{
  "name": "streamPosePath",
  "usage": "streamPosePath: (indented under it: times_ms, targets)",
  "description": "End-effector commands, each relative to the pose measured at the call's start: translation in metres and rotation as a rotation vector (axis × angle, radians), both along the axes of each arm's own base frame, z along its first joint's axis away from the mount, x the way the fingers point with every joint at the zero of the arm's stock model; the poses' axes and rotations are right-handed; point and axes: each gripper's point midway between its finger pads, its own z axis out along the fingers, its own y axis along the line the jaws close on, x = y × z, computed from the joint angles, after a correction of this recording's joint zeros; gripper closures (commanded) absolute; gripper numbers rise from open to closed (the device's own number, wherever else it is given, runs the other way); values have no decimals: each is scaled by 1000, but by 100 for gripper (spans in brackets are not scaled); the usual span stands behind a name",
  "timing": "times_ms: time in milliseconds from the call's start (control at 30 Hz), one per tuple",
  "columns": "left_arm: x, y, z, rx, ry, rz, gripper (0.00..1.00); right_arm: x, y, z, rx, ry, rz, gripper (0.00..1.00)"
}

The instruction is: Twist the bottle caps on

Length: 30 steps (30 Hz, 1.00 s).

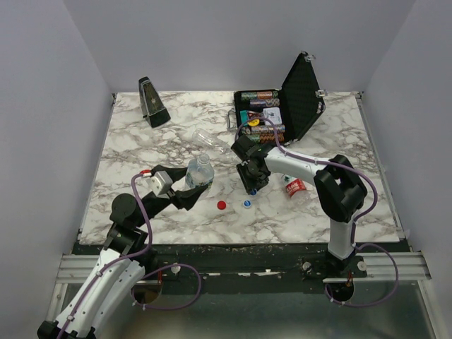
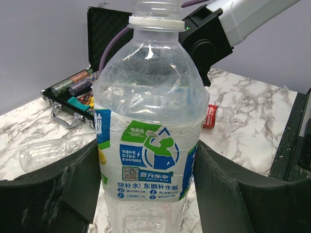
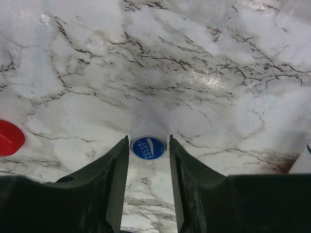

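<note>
Your right gripper spread astride blue cap, red cap at its 9 o'clock. Cap likely light, stiff, slick: pinch rim; left gripper clamps bottle upright.

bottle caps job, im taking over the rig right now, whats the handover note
Left tool: shut on the upright water bottle, its neck bare, no cap.
Right tool: open, jaws either side of the blue-and-white cap on the table; contact unclear.
Red cap lies loose nearby. Clear bottle and red-labelled bottle lie on their sides.
Done: no cap seen screwed on.
Left: grip the blue cap, likely thread it onto the held bottle, then the others.
</note>
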Motion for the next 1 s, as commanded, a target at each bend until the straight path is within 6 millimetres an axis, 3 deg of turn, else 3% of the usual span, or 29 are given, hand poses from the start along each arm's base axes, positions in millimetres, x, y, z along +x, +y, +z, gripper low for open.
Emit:
streamPosePath:
  times_ms: [0, 300, 567, 767, 967]
  targets:
    - [-3, -2, 10, 1, -43, -21, 49, 0, -1, -4, -38, -1, 20, 54]
    - [-4, -4, 8, 9, -41, -32, 49, -3, -1, -8, -47, 5, 29, 55]
    - [-3, -5, 6, 19, -35, -39, 49, 0, 1, 6, -30, -25, 39, 75]
    - [-2, -10, 0, 39, -18, -71, 49, -4, 12, 47, 83, -61, 110, 79]
    - [-5, -17, -2, 58, -5, -122, 49, -13, 17, 123, 200, -152, 267, 87]
